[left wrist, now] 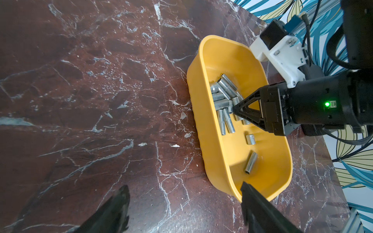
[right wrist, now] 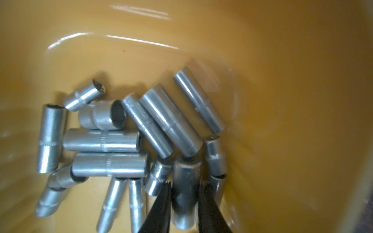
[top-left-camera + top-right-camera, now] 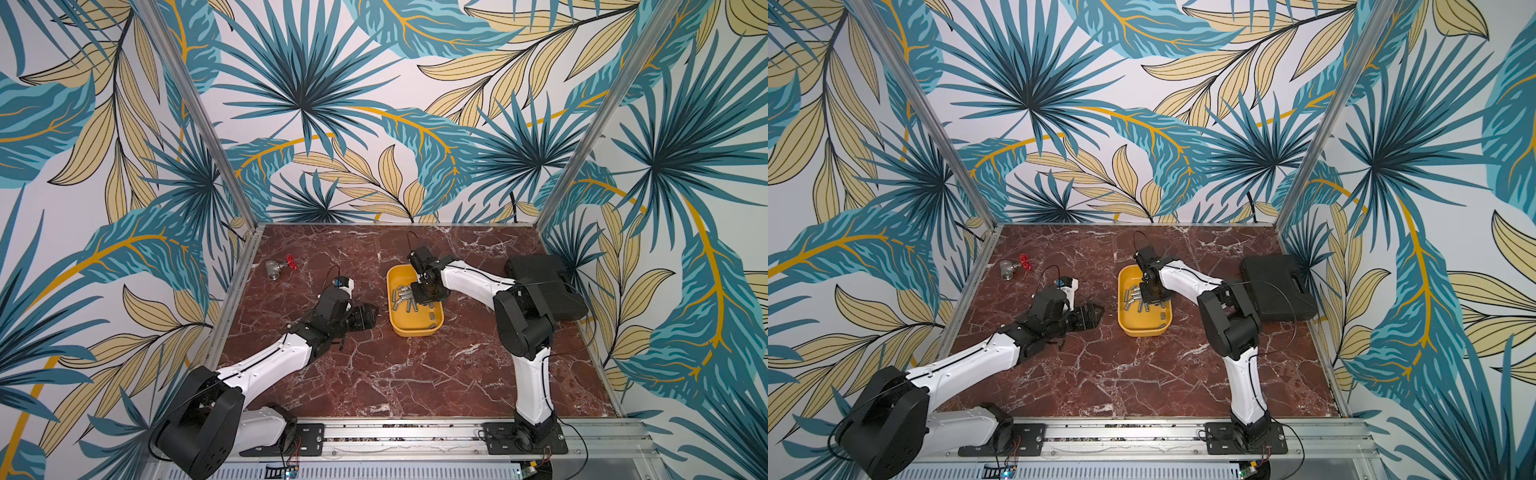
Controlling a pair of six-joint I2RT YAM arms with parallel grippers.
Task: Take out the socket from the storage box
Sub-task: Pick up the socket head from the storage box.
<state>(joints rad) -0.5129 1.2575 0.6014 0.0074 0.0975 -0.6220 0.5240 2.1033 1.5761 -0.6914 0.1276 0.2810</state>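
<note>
Wide marble surface [image 3: 374,374], plenty of bare room for a set-down, and the black hard case [image 3: 1279,286] sits well off at the far right edge, out of play. The yellow storage box [image 3: 415,330] lies mid-surface, and nothing pins it. It looks like light plastic, so a snagged lift could drag or tip it.

The left tool [image 3: 1096,316] hangs beside the box with its fingers spread and empty, not touching it, so there's no bracing from that side. The right tool [image 2: 185,184] is down inside the box, its two black fingers pressed against the flanks of one socket [image 2: 186,171]. That socket is pinched but rests in the heap, not clear of the box.

Here's the danger: the bite is right at the fingertips on smooth round steel, so the socket could squirt out or swivel as it rises.

The heap of sockets [image 2: 105,141] crowds in tight. A long socket [image 2: 171,125] rests against the held one's upper end and will likely roll or clatter when that support goes.

A short socket [image 2: 159,175] touches the left finger and another [image 2: 216,155] is near the right. Either could wedge in, ride up and drop outside.
</note>
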